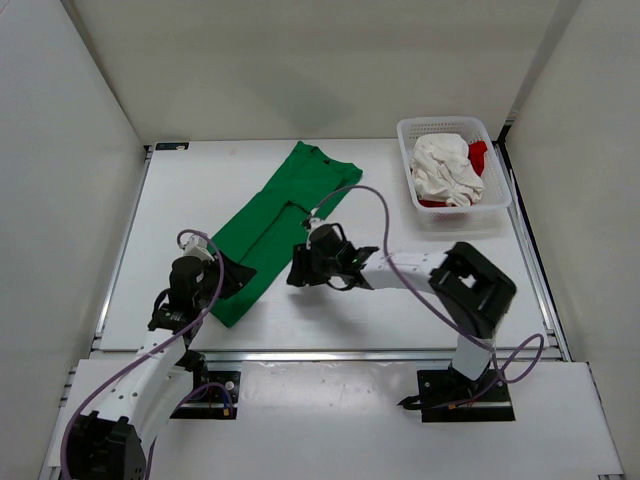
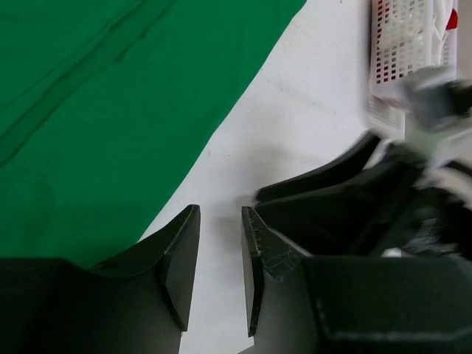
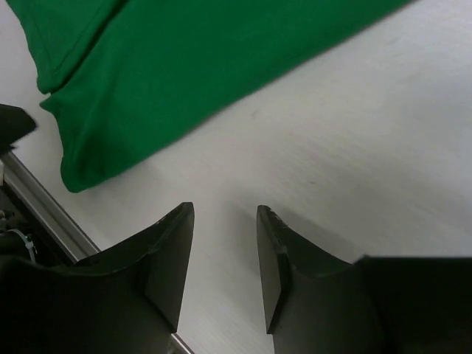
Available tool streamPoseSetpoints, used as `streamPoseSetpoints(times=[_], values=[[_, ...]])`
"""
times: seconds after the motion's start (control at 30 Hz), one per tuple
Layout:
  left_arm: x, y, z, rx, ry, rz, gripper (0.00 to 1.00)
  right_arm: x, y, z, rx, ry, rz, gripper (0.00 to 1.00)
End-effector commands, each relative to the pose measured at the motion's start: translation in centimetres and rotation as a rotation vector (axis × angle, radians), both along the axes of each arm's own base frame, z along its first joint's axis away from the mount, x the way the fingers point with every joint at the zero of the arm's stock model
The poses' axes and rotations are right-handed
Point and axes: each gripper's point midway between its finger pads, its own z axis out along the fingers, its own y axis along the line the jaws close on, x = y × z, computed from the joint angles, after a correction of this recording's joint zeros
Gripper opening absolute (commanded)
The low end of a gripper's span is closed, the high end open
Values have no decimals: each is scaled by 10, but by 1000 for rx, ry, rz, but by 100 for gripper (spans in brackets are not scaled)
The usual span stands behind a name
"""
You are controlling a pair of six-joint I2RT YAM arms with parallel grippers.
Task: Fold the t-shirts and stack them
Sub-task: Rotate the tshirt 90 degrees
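Note:
The green t-shirt (image 1: 275, 225) lies folded in a long narrow strip running diagonally across the table. It fills the upper left of the left wrist view (image 2: 110, 110) and the top of the right wrist view (image 3: 184, 66). My left gripper (image 1: 232, 278) is open and empty over the strip's near end. My right gripper (image 1: 297, 270) is open and empty just right of the strip. The white t-shirt (image 1: 445, 168) lies bunched in the basket (image 1: 500, 205), over the red t-shirt (image 1: 479, 153).
The white mesh basket stands at the far right of the table and shows in the left wrist view (image 2: 402, 44). A metal rail (image 1: 330, 352) runs along the table's near edge. White walls enclose the table on three sides.

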Motion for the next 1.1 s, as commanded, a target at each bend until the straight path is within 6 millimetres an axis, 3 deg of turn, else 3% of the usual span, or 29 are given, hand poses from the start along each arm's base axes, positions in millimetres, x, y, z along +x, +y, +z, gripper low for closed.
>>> streamPoseSetpoints(times=[0.0, 0.07, 0.23, 0.27, 0.33, 0.4, 0.57, 0.67, 0.7, 0.73, 0.77, 0.83, 0.93, 1.0, 1.07], values=[[6, 3, 24, 15, -59, -2, 39, 0, 56, 23, 208, -9, 2, 39], [6, 4, 25, 17, -62, -2, 39, -4, 62, -3, 181, 37, -15, 39], [7, 5, 27, 8, -68, 6, 40, -1, 75, -28, 185, 107, -36, 39], [6, 5, 24, 4, -57, 4, 40, -3, 75, -41, 164, 130, -39, 37], [7, 6, 26, 14, -65, 7, 40, -2, 78, -48, 144, 153, -44, 28], [6, 6, 21, 14, -50, 4, 40, -1, 79, -55, 135, 170, -48, 26], [6, 7, 16, 23, -42, 6, 40, 3, 71, -54, 138, 191, -54, 1], [7, 8, 17, 22, -45, 16, 40, 11, 41, -54, 141, 202, -98, 0], [6, 8, 16, 25, -43, 13, 40, 14, 36, -43, 162, 182, -95, 1], [5, 8, 12, 39, -32, 13, 40, 12, 16, -53, 138, 198, -116, 0], [5, 6, 13, 38, -38, 6, 40, 14, 13, -38, 165, 176, -118, 0], [2, 2, 4, 42, -16, -4, 40, 11, -25, -46, 141, 191, -152, 1], [-3, -9, -2, 58, -2, -39, 40, 11, -74, -34, 140, 173, -177, 1], [-11, -23, -9, 89, 8, -90, 42, -6, -104, -47, 109, 240, -174, 0], [-21, -26, -26, 143, 60, -125, 42, -8, -130, -45, 92, 232, -182, 7]])
